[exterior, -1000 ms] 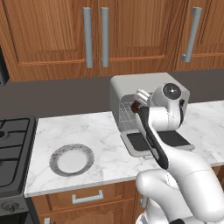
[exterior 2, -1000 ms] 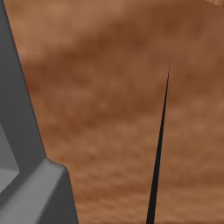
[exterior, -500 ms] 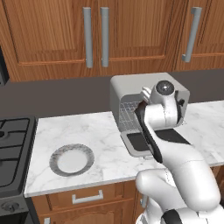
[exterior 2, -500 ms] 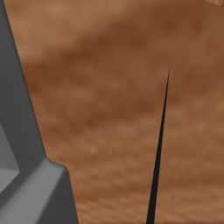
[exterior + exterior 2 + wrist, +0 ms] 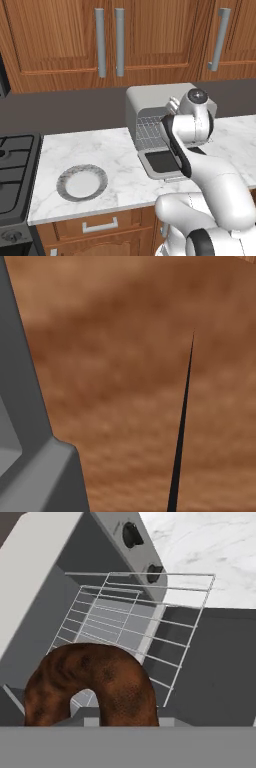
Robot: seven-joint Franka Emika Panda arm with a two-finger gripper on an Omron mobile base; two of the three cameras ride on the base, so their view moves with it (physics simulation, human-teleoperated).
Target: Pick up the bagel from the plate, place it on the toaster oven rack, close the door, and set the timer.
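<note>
Hand view: I see the bagel (image 5: pixel 92 684) held in my gripper (image 5: pixel 87 719), fingers partly closed on its ring, just in front of the oven (image 5: pixel 45 577), above the pulled-out rack (image 5: pixel 145 619) and the open door (image 5: pixel 220 662). It looks light and a little soft, so I would hold the ring gently by its sides.

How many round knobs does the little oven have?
2. Both sit on the oven's side panel in the hand view: one knob higher up, the other knob just below it, beside the rack.
</note>
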